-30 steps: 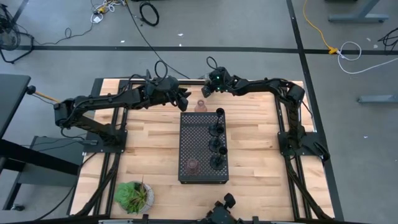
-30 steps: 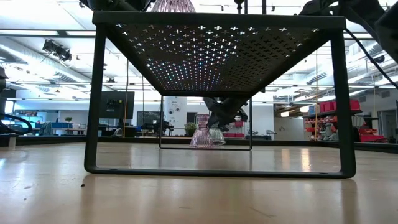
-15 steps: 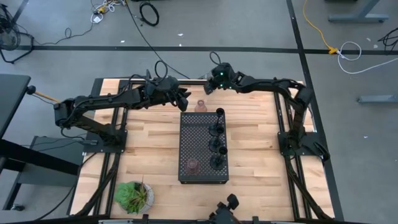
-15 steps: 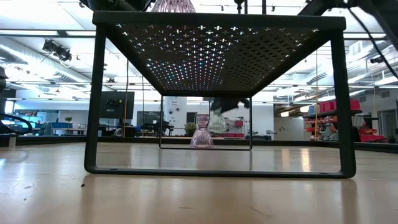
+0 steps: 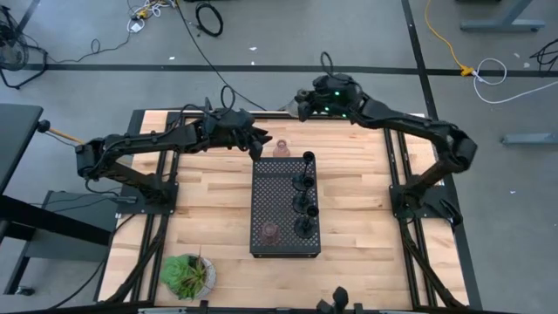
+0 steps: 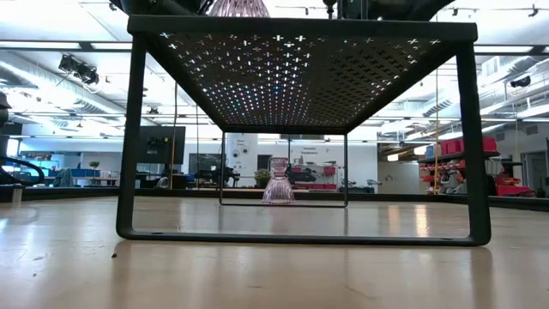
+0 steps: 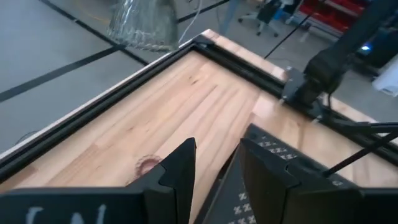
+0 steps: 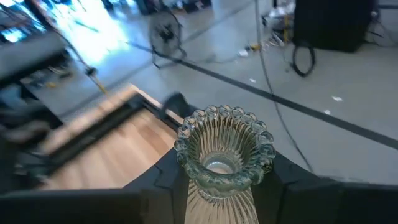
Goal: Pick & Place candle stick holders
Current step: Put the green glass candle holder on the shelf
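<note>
Two arms: both reach over the wooden bench [image 5: 209, 209], the left from the left side, the right from the right side.
Right tool [image 5: 301, 103]: raised above the far edge of the bench, clenched around a ribbed clear glass holder [image 8: 225, 149] with a beaded rim; the holder stands upright between the two dark fingers.
Left tool [image 5: 259, 139]: hangs just beside the far left corner of the tray, fingers a little apart with nothing between them.
Tray [image 5: 270, 205]: black, perforated, on legs, in the middle of the bench.
Black holders [image 5: 305, 194]: slim stemmed ones stand in a row along the right side of the tray top.
Pinkish holder on tray [image 5: 270, 232]: stands near the front left part of the tray top.
Pinkish holder on bench [image 5: 282, 149]: stands upright on the wood just behind the far edge of the tray, near the left tool.
Plant [image 5: 186, 275]: leafy green, at the front left corner of the bench.
</note>
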Robot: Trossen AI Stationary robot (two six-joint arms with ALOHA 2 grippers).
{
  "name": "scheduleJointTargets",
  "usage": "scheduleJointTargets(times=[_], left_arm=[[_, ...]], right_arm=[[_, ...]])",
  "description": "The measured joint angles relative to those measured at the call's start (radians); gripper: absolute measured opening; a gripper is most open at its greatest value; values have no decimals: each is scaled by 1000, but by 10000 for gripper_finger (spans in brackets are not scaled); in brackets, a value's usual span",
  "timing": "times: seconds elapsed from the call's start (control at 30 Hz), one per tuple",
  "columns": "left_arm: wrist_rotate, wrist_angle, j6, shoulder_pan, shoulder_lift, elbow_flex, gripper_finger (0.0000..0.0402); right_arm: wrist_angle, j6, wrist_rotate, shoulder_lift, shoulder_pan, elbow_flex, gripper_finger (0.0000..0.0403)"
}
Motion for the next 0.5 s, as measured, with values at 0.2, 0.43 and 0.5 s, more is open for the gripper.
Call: scheduleJointTargets(times=[0.2,0.43,0.5], left_arm=[[38,115,57,-18,0,0,129],[39,225,85,-49,0,0,159],[19,222,89,-55,0,0,179]], right_arm=[[-5,-3,-7,-98,61,0,121],[2,15,4,-133,135,0,121],[-5,31,2,-136,155,1,121]])
